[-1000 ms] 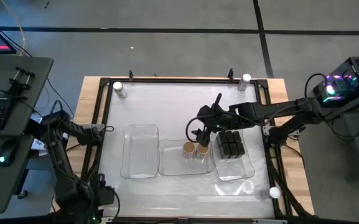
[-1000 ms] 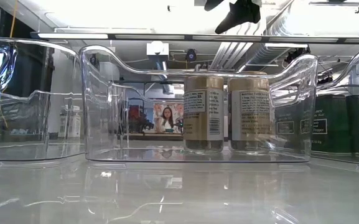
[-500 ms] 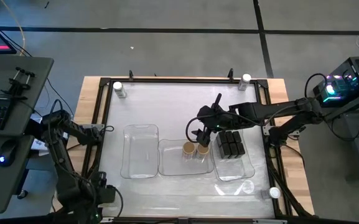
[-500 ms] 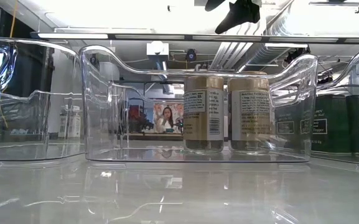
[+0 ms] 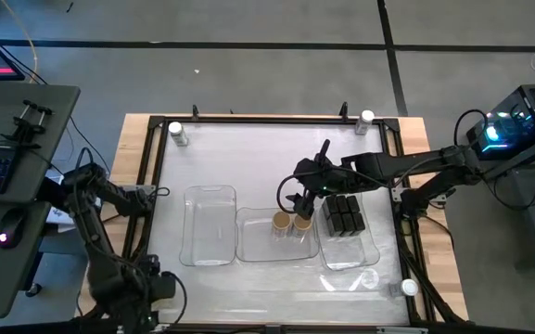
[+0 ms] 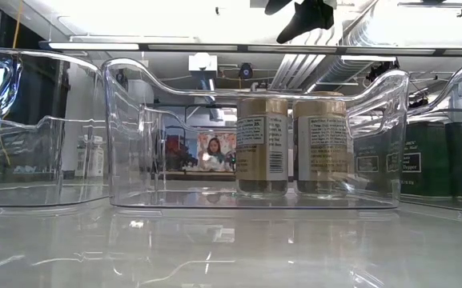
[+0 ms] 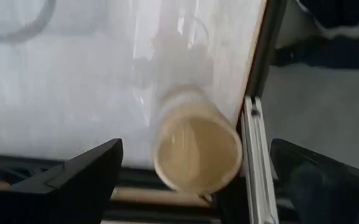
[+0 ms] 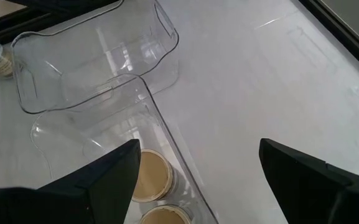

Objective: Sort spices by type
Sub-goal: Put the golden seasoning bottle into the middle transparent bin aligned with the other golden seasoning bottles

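right claw (image 5: 292, 199) hanging released, empty | two tan-topped spice jars (image 5: 290, 223) sitting just below it in middle tray (image 5: 253, 249) | left claw (image 7: 191, 180) hovering spread over tan-topped jar (image 7: 196, 147) at desk (image 5: 248, 148) edge

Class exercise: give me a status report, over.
Right gripper open, empty, over middle tray. Two tan-topped jars inside. Left gripper open, loose jar ahead. No obstruction.
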### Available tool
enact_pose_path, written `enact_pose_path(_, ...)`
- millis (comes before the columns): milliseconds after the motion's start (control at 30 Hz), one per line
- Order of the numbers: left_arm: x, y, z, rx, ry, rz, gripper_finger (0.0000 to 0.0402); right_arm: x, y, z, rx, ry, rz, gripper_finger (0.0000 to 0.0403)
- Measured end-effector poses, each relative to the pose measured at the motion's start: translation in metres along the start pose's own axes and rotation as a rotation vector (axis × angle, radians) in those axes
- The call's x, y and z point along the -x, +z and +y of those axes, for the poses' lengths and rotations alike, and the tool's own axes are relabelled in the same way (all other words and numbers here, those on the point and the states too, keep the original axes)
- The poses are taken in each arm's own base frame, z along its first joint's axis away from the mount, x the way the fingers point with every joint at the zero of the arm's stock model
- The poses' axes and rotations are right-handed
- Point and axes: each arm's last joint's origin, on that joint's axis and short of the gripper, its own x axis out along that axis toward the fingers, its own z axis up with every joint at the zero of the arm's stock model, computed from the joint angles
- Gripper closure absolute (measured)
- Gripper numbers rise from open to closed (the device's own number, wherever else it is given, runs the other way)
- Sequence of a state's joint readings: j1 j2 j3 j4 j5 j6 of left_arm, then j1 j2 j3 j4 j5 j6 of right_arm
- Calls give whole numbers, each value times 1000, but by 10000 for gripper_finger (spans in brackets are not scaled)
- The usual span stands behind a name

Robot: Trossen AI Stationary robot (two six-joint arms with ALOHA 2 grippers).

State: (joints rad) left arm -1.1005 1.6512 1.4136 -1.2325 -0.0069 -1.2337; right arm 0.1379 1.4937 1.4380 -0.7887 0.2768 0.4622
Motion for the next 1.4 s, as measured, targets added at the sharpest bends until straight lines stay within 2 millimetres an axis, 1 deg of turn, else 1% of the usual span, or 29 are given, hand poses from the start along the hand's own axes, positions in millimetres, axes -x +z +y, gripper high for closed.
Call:
enact_pose_path(100, 0, -7, -3, 37, -19, 23, 9, 0, 0, 0, 20, 0, 0, 81)
enact_pose_path(200, 0, -12, -9, -1, -65, 28, 9, 0, 0, 0, 38, -1, -1, 81)
enact_pose_path(300, 0, -17, -6, 16, -6, 0, 9, 0, 0, 0, 45, -4, -2, 81)
enact_pose_path(367, -2, -16, -7, 42, -9, -37, 9, 0, 0, 0, 45, -5, -2, 81)
enact_pose_path(467, -7, -17, -7, 35, -18, -72, 9, 0, 0, 0, 59, -7, -4, 81)
enact_pose_path(667, -27, -21, 1, 36, 40, -31, 9, 0, 0, 0, 59, -8, -3, 81)
enact_pose_path(767, -33, -22, 4, 50, 55, -23, 9, 0, 0, 0, 59, -8, -3, 81)
enact_pose_path(1000, -44, -22, 2, 46, 3, -44, 9, 0, 0, 0, 51, -8, -4, 81)
enact_pose_path(1200, -46, -21, 3, 53, 17, -99, 9, 0, 0, -1, 40, -9, -4, 81)
enact_pose_path(1400, -46, -21, 3, 53, 21, -86, 9, 0, 0, -1, 40, -9, -4, 81)
